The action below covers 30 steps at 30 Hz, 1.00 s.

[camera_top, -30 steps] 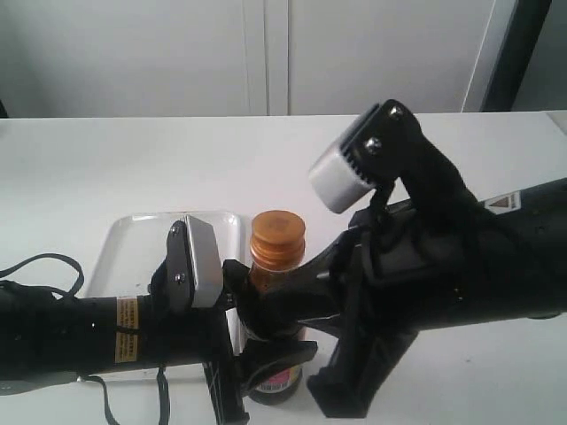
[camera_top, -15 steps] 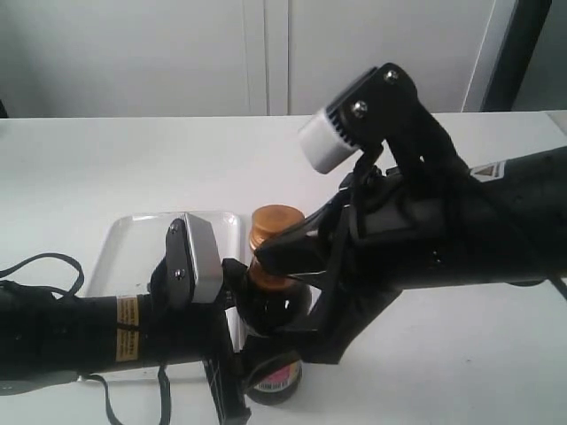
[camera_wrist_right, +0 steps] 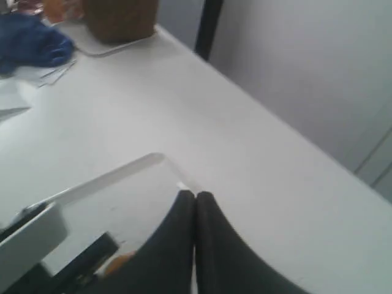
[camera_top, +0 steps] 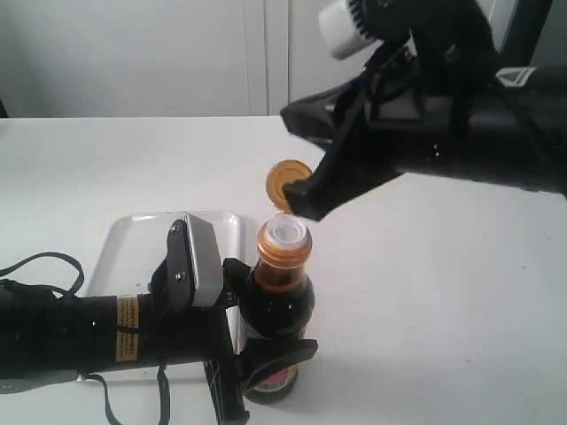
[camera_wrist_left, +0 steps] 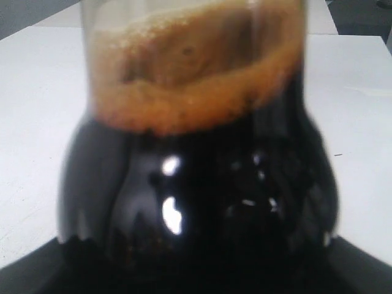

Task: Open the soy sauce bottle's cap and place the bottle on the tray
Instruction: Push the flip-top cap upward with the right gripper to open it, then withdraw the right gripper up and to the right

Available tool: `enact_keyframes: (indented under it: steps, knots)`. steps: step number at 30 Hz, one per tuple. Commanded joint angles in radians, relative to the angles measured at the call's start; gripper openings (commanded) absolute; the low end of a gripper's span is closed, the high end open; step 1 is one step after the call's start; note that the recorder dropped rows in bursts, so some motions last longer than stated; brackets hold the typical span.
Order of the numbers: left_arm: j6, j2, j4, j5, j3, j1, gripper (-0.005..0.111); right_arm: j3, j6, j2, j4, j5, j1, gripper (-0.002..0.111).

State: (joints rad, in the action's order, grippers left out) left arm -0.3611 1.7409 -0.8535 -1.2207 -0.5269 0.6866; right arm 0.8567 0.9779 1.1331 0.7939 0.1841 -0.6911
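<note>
The soy sauce bottle [camera_top: 282,297] stands upright on the white table just right of the tray [camera_top: 133,232]. My left gripper [camera_top: 259,319] is shut on its dark lower body, and the bottle [camera_wrist_left: 196,202] fills the left wrist view. The orange cap [camera_top: 288,184] is flipped up and back above the orange collar, baring the white spout [camera_top: 284,232]. My right gripper [camera_top: 304,209] hangs above the bottle with its tips by the cap's lower edge. In its wrist view the right gripper [camera_wrist_right: 195,196] is shut, with nothing between the fingers and the tray [camera_wrist_right: 110,176] below it.
The left arm's black cable [camera_top: 44,266] loops beside the tray. Far off on the table lie a blue cloth [camera_wrist_right: 30,40] and a brown object [camera_wrist_right: 119,17]. A white wall and cabinet doors stand behind the table.
The right arm has risen from low around the bottle's neck to above it. The cap, shut a second ago, now stands flipped open with the white spout showing. The left gripper has not moved.
</note>
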Motion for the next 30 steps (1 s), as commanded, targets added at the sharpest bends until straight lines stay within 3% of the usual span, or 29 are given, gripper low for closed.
enact_keyframes:
  steps: [1, 16, 22, 30]
  knots:
    - [0.001, -0.003, -0.022, 0.0, 0.003, 0.005, 0.0, 0.008, 0.006, -0.003, -0.031, -0.177, 0.041, 0.0]
    - [0.003, -0.003, -0.022, 0.0, 0.003, 0.005, 0.0, 0.008, 0.009, -0.003, -0.061, 0.023, 0.124, 0.0]
    - [0.003, -0.003, -0.012, 0.0, 0.003, 0.005, 0.0, 0.008, -0.035, -0.003, -0.22, 0.112, 0.124, 0.0]
    - [0.003, -0.007, -0.006, 0.0, 0.003, 0.005, 0.0, 0.052, -0.354, -0.003, -0.62, 0.246, 0.124, 0.0]
